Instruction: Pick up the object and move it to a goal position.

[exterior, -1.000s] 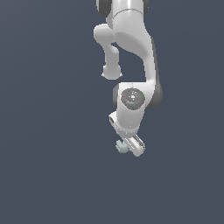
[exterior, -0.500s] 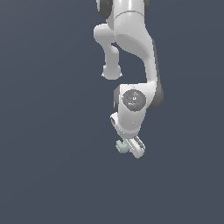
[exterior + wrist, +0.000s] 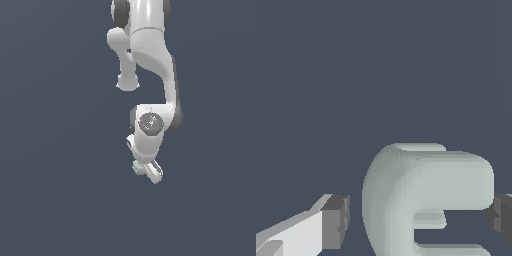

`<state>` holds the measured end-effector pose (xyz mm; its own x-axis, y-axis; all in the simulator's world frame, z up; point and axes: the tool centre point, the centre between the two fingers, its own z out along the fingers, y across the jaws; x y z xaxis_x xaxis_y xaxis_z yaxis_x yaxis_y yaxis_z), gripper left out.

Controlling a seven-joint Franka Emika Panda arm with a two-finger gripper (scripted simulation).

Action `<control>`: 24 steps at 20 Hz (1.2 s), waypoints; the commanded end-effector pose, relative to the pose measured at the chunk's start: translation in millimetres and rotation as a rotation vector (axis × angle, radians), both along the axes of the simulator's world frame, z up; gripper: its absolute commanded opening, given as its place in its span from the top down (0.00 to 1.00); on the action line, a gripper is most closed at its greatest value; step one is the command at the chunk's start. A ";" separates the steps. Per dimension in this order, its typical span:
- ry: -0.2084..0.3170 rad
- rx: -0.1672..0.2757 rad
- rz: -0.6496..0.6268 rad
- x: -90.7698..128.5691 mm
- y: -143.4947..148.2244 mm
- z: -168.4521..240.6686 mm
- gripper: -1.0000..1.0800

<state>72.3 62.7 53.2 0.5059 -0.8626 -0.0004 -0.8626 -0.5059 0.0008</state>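
Object (image 3: pixel 426 195) between the two fingers (image 3: pixel 336 221), nearer one.

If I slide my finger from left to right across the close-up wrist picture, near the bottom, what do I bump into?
One finger pad of the tool → the pale green lump → the other finger pad, just peeking in at the edge.

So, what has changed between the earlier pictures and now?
The arm has visibly moved. Its wrist and hand sit lower in the exterior view, and the gripper stays low over the pale grey-green object, which has not moved. In the wrist view the object sits between the fingers with a gap on one side, so it is not yet gripped.
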 end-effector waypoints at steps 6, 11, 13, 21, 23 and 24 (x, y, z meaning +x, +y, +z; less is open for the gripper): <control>-0.001 0.000 -0.001 1.5 0.2 -11.4 0.04; -0.001 0.000 -0.001 1.5 0.2 -11.4 1.00; -0.001 0.000 -0.001 1.5 0.2 -11.4 1.00; -0.005 0.001 0.011 3.2 0.5 -5.0 1.00; -0.010 0.003 0.026 5.5 0.8 3.1 1.00; -0.014 0.004 0.036 6.9 1.0 8.3 1.00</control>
